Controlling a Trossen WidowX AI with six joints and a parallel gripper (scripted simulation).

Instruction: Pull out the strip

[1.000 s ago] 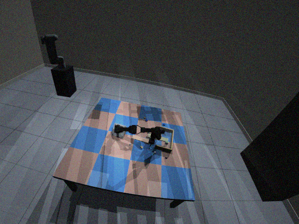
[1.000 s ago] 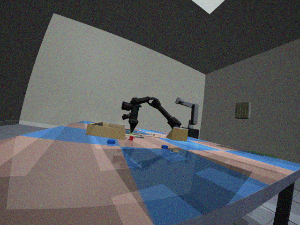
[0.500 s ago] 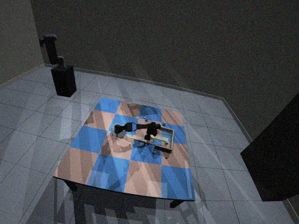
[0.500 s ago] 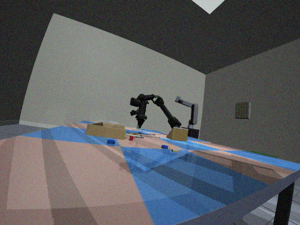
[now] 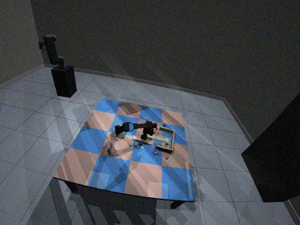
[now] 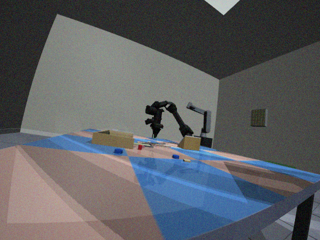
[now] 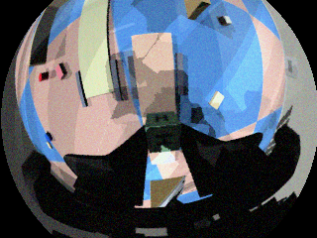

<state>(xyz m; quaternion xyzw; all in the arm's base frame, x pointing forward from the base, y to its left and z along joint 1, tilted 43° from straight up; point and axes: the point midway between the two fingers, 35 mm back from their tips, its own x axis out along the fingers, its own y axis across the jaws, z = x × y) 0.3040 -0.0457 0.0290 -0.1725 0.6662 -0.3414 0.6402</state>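
My gripper (image 5: 144, 138) (image 6: 154, 137) (image 7: 162, 126) points down and is shut on a dark green cube (image 7: 163, 137) with dark marks on its faces. The fingertips are above the table in the exterior view. A pinkish-tan strip (image 5: 148, 141) (image 7: 153, 74) lies flat below the gripper, outside the tray. A pale yellow-green strip (image 5: 159, 138) (image 7: 94, 55) reaches out through the tray's open side. A small dark object (image 5: 167, 143) is near that strip's far end, too small to identify. The cube is too dark to make out in the top and exterior views.
The tan-walled tray (image 5: 173, 140) (image 6: 112, 140) stands beyond the gripper. A tan block (image 6: 190, 143) is by the arm's base. Small loose pieces lie around: red (image 6: 140, 147) (image 7: 44, 76), blue (image 6: 118, 150), another blue (image 6: 175, 156), and cream (image 5: 142, 147) (image 7: 216, 100).
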